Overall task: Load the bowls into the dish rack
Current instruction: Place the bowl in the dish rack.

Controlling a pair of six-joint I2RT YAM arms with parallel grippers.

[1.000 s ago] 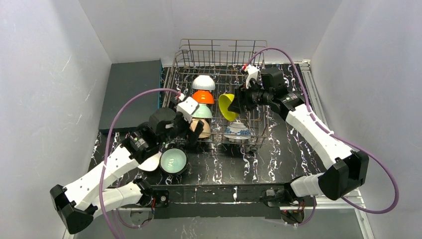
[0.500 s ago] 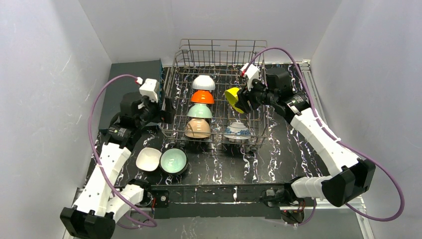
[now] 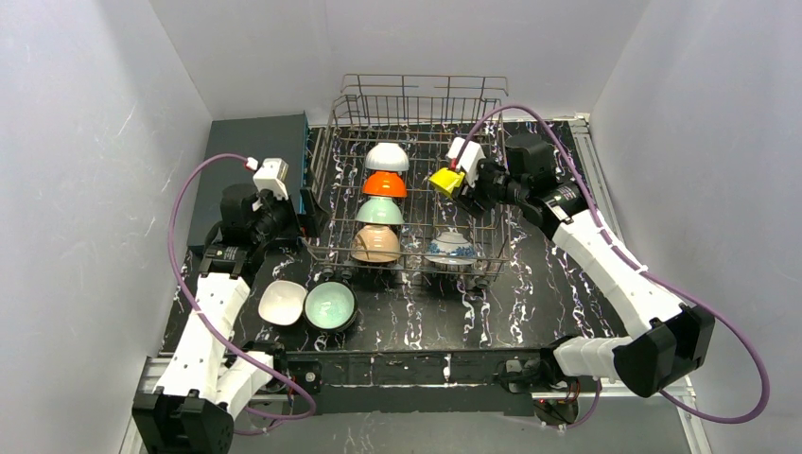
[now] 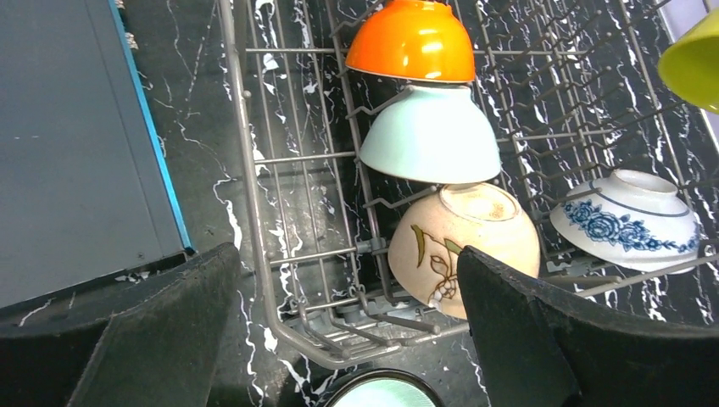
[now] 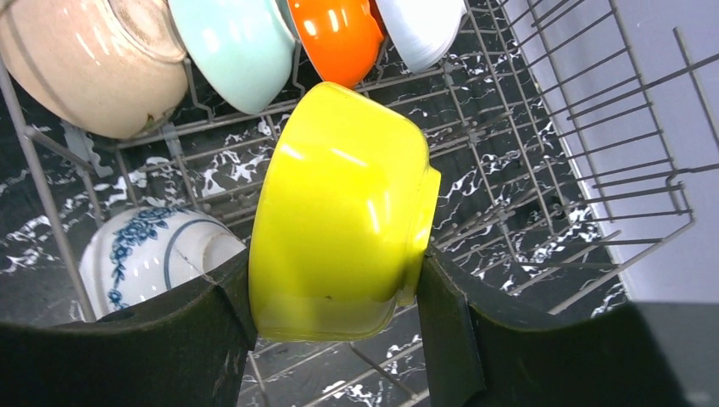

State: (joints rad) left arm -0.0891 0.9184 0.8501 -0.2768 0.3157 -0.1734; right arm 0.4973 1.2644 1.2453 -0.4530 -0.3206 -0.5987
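We are holding the yellow bowl (image 5: 339,203) tipped on its side, clamped in the right gripper (image 5: 335,288) over the rack (image 5: 551,170), whose free tines seem to be lying straight below it, past the patterned bowl (image 5: 153,246), while the left gripper (image 4: 348,280) is hanging spread wide and empty.

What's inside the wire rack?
In the dish rack: white bowl, orange bowl, mint bowl, tan bowl, blue-patterned bowl. The right end effector holds the yellow bowl above. Their insides face away, hidden.
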